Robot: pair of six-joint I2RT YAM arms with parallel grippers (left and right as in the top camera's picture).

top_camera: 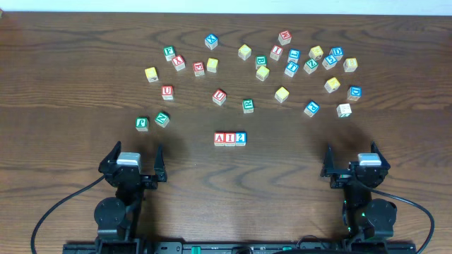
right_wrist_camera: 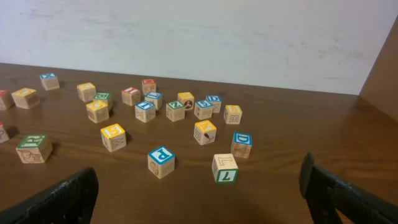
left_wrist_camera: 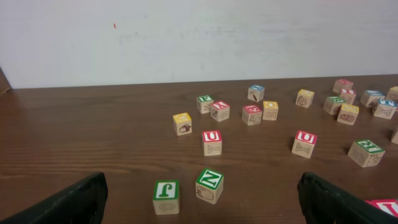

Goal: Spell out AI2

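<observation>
Three small wooden cubes stand touching in a row at the table's middle front: the red A (top_camera: 219, 138), the red I (top_camera: 230, 138) and the blue 2 (top_camera: 241, 138), reading AI2 from left to right. My left gripper (top_camera: 135, 155) rests near the front edge, left of the row, open and empty. My right gripper (top_camera: 351, 156) sits on the other side, right of the row, also open and empty. In the left wrist view a red-topped cube corner (left_wrist_camera: 385, 206) shows at the lower right; its letter is cut off. The right wrist view does not show the row.
Many other letter cubes lie scattered across the far half of the table. Green J (top_camera: 143, 123) and green N (top_camera: 162, 119) cubes sit just ahead of the left gripper. A blue P (top_camera: 311, 108) and a pale cube (top_camera: 344, 110) lie ahead of the right one. A red U (top_camera: 219, 97) is behind the row.
</observation>
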